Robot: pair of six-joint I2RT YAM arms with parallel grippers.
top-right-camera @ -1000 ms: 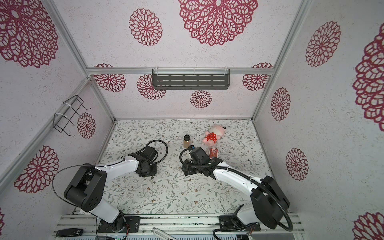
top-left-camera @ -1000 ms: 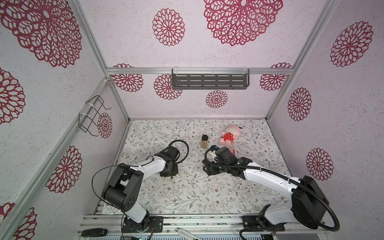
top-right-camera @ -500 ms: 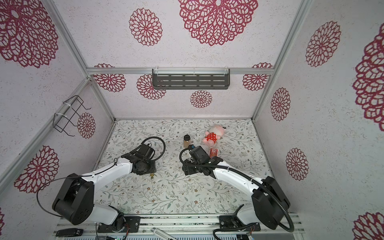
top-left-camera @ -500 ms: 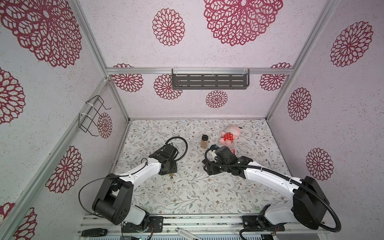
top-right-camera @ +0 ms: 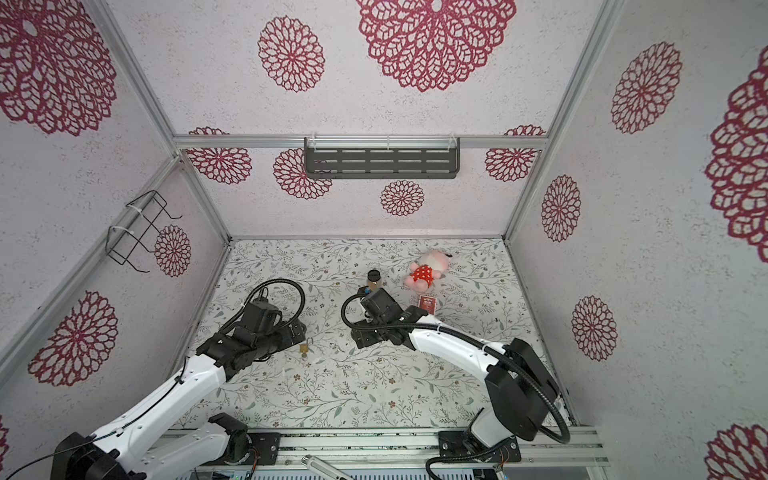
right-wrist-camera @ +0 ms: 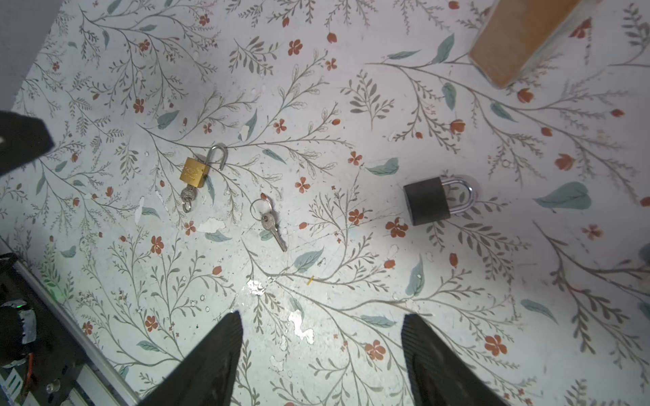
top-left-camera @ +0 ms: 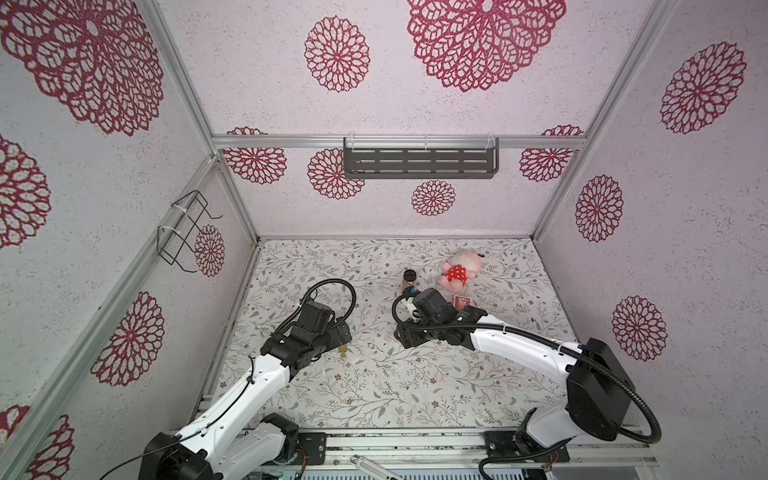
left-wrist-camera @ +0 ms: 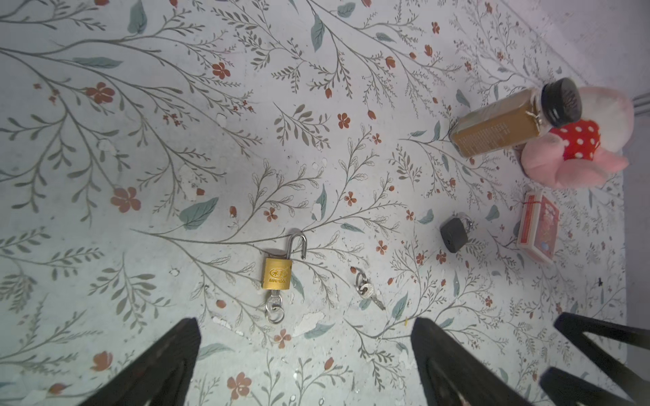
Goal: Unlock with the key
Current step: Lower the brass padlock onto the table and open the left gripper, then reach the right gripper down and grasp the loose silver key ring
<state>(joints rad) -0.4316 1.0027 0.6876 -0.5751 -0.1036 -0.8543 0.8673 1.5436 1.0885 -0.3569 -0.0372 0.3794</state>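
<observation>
Brass lock (left-wrist-camera: 276,273) flat on the table (left-wrist-camera: 147,151), shackle open, its key (left-wrist-camera: 274,303) in the base: unlocking appears done. Black lock (right-wrist-camera: 427,205) lies shut, with a loose key (right-wrist-camera: 271,225) between the two locks. If the black lock is next, the loose key is best pinched by its bow, blade free, while the other hand steadies the body. Left hand (left-wrist-camera: 304,337) hangs over the brass lock, wide open and empty. Right hand (right-wrist-camera: 320,320) is also open and empty, pitched down at the table.
</observation>
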